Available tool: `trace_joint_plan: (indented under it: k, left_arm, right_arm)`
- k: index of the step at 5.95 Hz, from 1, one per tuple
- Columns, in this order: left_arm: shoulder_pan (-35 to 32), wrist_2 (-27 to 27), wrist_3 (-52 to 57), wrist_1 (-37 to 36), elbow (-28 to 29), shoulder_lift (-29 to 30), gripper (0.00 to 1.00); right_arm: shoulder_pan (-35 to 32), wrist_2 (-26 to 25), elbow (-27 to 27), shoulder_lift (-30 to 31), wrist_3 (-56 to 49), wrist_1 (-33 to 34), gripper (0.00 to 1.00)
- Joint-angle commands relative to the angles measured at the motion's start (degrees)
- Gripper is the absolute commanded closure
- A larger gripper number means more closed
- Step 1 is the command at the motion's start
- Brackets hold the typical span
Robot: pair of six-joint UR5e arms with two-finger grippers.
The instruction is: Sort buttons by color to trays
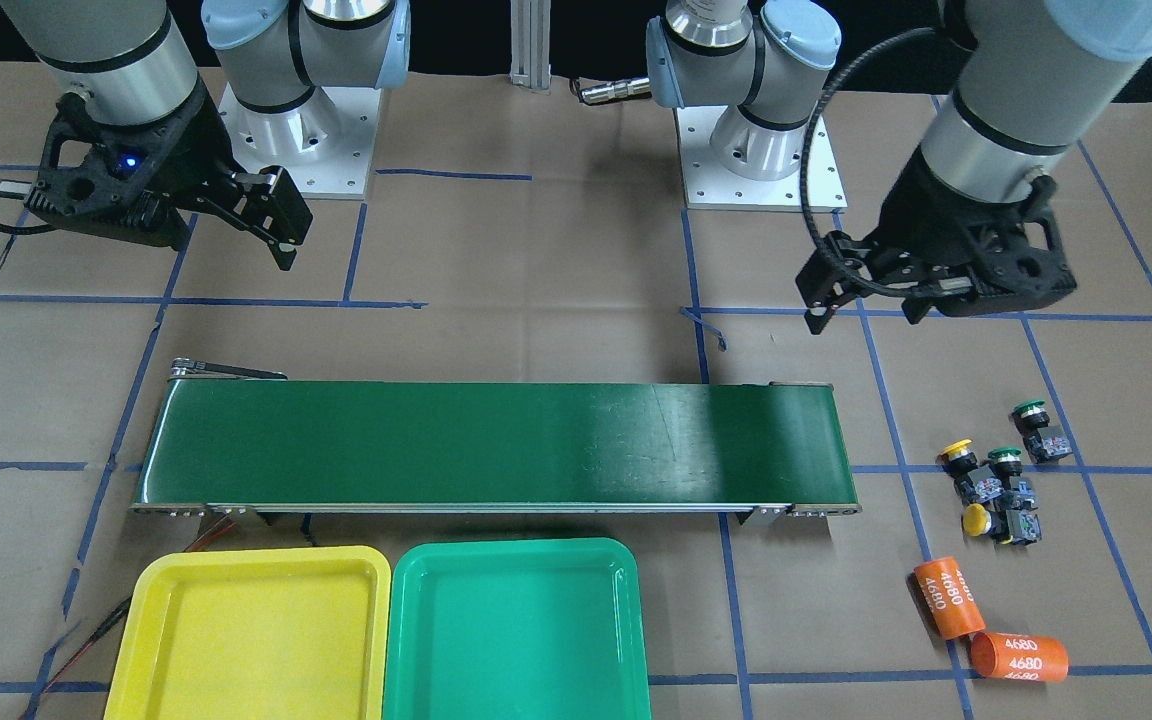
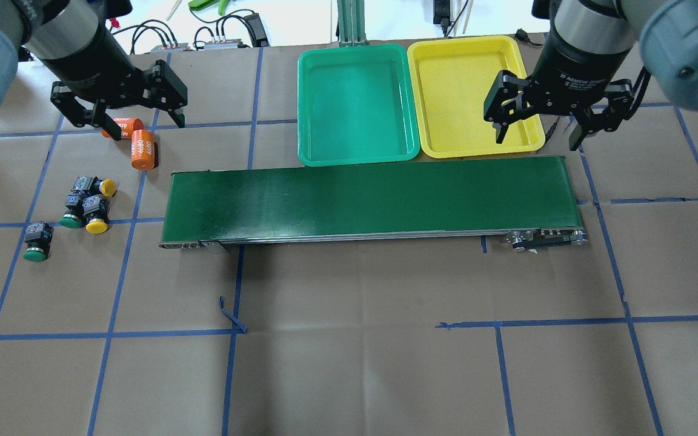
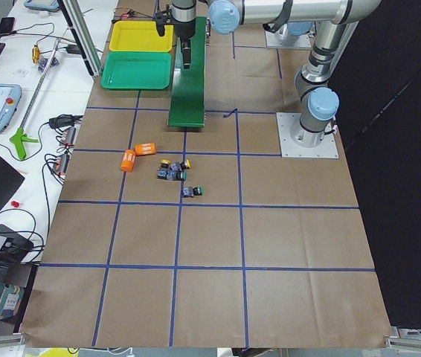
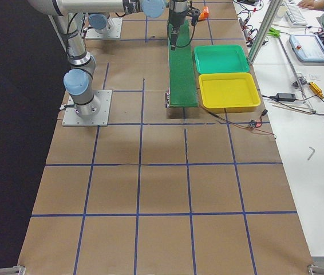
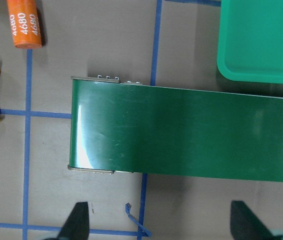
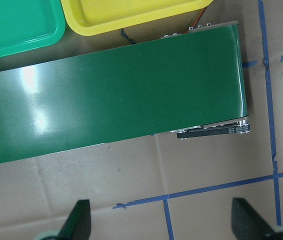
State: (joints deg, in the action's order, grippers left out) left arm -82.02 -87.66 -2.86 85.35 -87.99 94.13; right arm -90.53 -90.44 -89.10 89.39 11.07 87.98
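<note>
Four buttons lie close together on the paper off the conveyor's end on my left side: two yellow-capped and two green-capped. They also show in the front view. The green tray and the yellow tray sit side by side beyond the belt, both empty. My left gripper is open and empty, held high, apart from the buttons. My right gripper is open and empty, high over the belt near its end.
A long dark-green conveyor belt runs across the table in front of the trays. Two orange cylinders printed "4680" lie beyond the buttons. Blue tape lines grid the brown paper. Both arm bases stand on the near side.
</note>
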Motion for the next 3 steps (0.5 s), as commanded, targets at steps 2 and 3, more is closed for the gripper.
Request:
trace_joint_plan:
  k: [2,3]
  left_arm:
    - [11.48,0.29,-0.04,-11.45,0.71,7.85,0.00]
    - [11.96,0.39,-0.04,-21.27,0.98,13.48,0.00]
  right_arm:
    - [0.00,0.00,-0.03,0.00,0.00,0.00,0.00]
    - [0.00,0.00,-0.03,0.00,0.00,0.00,0.00]
